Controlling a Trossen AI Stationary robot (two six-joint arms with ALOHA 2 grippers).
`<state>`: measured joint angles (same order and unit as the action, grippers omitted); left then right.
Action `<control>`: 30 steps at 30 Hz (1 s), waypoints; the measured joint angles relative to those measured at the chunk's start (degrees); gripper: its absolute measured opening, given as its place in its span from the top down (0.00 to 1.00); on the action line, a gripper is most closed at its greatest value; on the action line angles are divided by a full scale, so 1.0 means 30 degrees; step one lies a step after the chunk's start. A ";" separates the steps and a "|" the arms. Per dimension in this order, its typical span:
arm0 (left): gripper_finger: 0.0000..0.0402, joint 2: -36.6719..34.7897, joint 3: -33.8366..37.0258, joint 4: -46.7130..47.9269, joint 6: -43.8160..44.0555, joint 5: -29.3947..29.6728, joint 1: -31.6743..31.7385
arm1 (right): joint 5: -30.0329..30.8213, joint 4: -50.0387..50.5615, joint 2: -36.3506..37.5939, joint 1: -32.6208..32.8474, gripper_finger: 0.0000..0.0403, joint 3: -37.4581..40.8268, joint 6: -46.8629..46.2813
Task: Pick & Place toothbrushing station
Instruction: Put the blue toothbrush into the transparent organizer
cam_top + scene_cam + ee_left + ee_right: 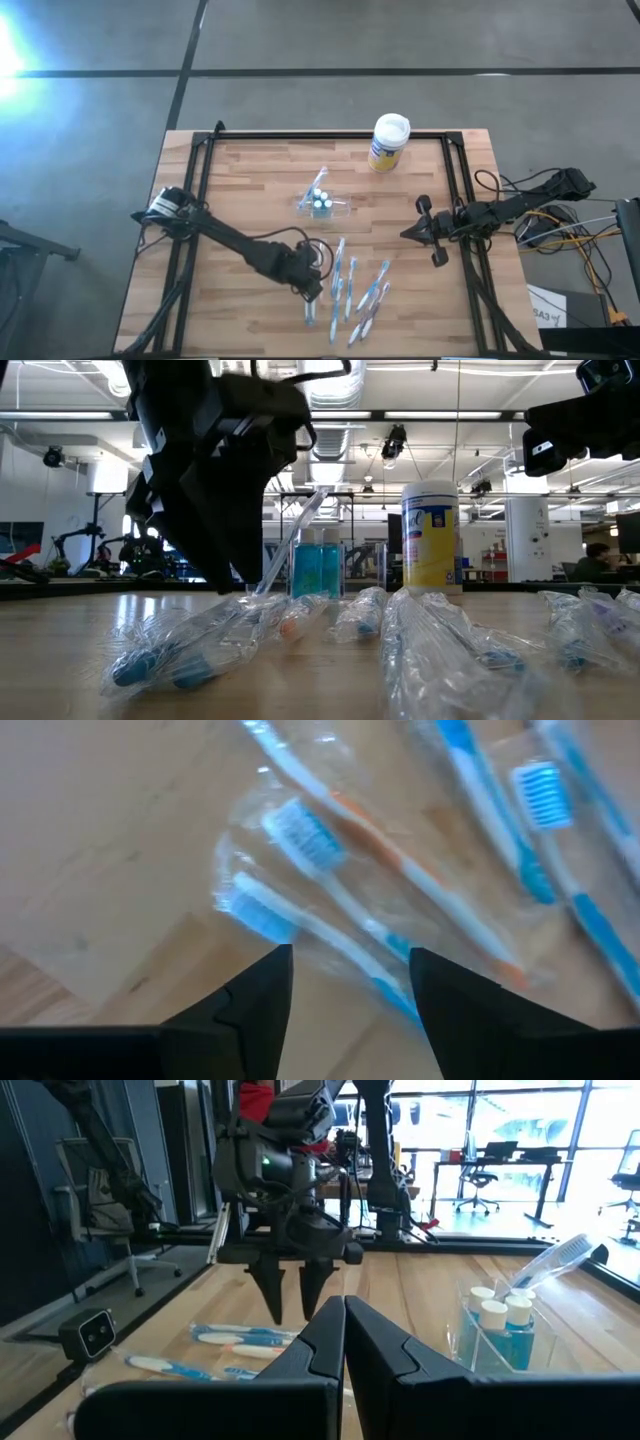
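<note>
The left gripper hovers with jaws spread, empty, over clear-wrapped blue toothbrushes; the right gripper hangs with jaws pressed together, empty; the small clear plastic toothbrushing station stands mid-table near a white-lidded yellow canister

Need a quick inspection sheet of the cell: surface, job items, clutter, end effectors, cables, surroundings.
Surface: wood table, dark frame at its edges.
Job's things: clear toothbrushing station, mid-table, holding blue bottles and one toothbrush.
Clutter: wrapped toothbrushes scattered near front edge; yellow canister at the back.
End effectors: left end effector open, over a wrapped toothbrush pack; right end effector shut, empty, at right side.
Cables: loose cables beside the table, right.
Surroundings: open workshop, person seated far right.
</note>
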<state>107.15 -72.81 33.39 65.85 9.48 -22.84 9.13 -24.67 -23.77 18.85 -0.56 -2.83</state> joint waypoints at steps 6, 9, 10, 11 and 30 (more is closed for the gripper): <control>0.49 0.0000 0.0730 -0.0636 0.0027 -0.0008 0.0217 | 0.0000 0.0000 -0.0007 -0.0007 0.98 0.0000 0.0012; 0.49 0.0000 0.0823 -0.0680 -0.0002 -0.0002 0.0318 | 0.0000 0.0000 -0.0007 -0.0002 0.98 0.0000 0.0073; 0.49 0.0000 0.0882 -0.0666 0.0002 -0.0002 0.0342 | 0.0000 0.0000 -0.0007 -0.0007 0.98 0.0000 0.0073; 0.49 0.0000 0.0933 -0.0630 -0.0012 0.0005 0.0378 | 0.0000 0.0000 -0.0007 -0.0004 0.98 0.0000 0.0073; 0.49 -0.0007 0.0845 0.2555 -0.2792 0.1171 0.0550 | 0.0000 0.0095 -0.0027 -0.0007 0.98 0.0000 0.0087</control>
<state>107.13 -70.27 41.06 57.47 12.99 -21.19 9.13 -24.38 -23.85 18.83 -0.56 -2.57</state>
